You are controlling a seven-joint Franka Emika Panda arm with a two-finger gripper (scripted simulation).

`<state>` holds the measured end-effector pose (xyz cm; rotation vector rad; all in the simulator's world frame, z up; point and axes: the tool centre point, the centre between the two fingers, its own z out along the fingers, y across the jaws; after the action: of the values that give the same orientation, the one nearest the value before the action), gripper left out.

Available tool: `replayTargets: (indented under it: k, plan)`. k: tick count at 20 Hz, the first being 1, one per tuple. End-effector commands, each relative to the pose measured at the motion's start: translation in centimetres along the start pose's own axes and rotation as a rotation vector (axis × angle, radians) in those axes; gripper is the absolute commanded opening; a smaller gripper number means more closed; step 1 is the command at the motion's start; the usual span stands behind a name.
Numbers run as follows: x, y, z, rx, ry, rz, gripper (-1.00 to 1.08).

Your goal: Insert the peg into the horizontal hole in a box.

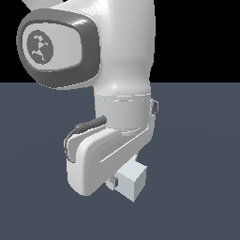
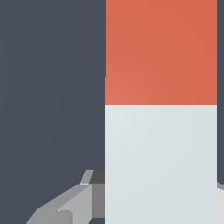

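The peg (image 2: 161, 131) fills much of the wrist view, with a red-orange end (image 2: 161, 52) and a pale grey-white rest. My gripper (image 2: 159, 199) has a grey finger (image 2: 65, 205) against one side of the peg and a sliver of the other finger (image 2: 221, 197) at the other side, so it is shut on the pale part. In the exterior view the arm takes up the middle and left of the frame, and the peg's pale square end (image 1: 132, 182) sticks out under the hand (image 1: 101, 159). The box and its hole are out of view.
A flat dark blue-grey floor (image 1: 197, 154) lies around and below the arm. The arm's white link (image 1: 122, 51) blocks part of the exterior view.
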<state>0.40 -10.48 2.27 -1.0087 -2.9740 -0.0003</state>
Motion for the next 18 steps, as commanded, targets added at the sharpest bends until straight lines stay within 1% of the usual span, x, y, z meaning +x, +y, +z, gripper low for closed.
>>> replayTargets:
  k: [1, 11, 18]
  plan:
    - [-0.1, 0.0, 0.0, 0.0, -0.001, 0.0, -1.0]
    - [0.1, 0.0, 0.0, 0.0, 0.0, 0.005, -1.0]
    - [1.4, 0.0, -0.3, 0.0, 0.0, 0.06, -1.0]
